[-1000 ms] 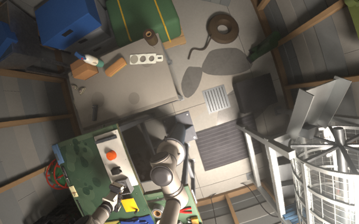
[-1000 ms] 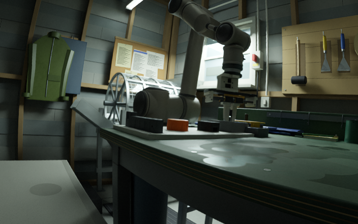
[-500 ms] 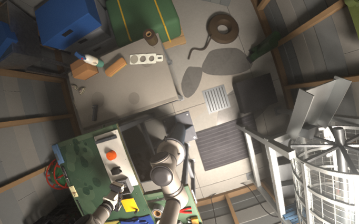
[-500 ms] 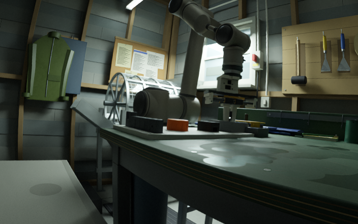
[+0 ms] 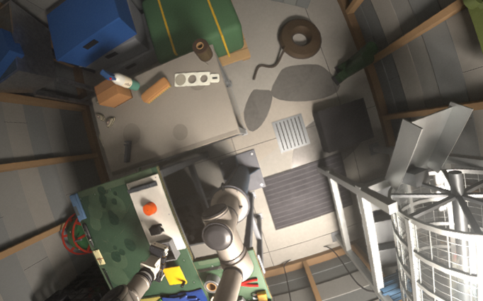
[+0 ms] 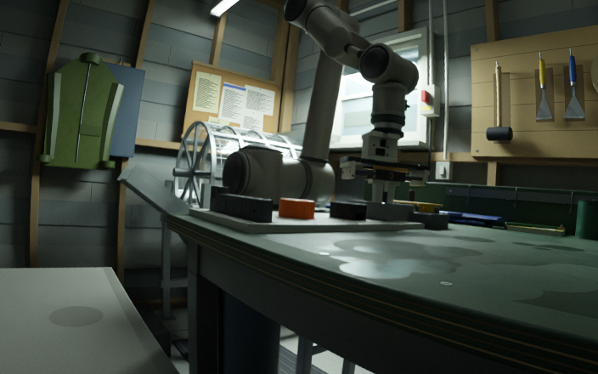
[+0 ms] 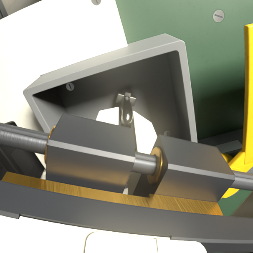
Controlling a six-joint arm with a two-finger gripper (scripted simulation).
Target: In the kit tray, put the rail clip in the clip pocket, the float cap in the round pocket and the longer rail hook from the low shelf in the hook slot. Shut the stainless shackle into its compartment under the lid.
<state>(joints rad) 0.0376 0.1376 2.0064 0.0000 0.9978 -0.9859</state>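
My gripper (image 7: pixel 128 122) is open and empty near the stainless shackle (image 7: pixel 126 111), which sits inside the open grey compartment (image 7: pixel 118 94) at the end of the white kit tray (image 5: pixel 157 216). The compartment's floor and walls surround the shackle. On the tray, an orange float cap (image 5: pixel 149 208) sits in the round pocket and a dark clip (image 5: pixel 156 229) sits beside it. A dark block (image 6: pixel 240 206) stands at the tray's far end. A small dark piece (image 6: pixel 430 219) lies on the green bench just off the tray, near my gripper (image 6: pixel 383 196).
Behind the bench a pegboard (image 6: pixel 533 92) carries a mallet and scrapers. A yellow part (image 5: pixel 174 275) and a blue glove (image 5: pixel 183 300) lie on the green bench near my arm. A low grey shelf (image 5: pixel 166 110) holds a dark hook (image 5: pixel 127 150), small metal pieces (image 5: pixel 105 119) and boxes.
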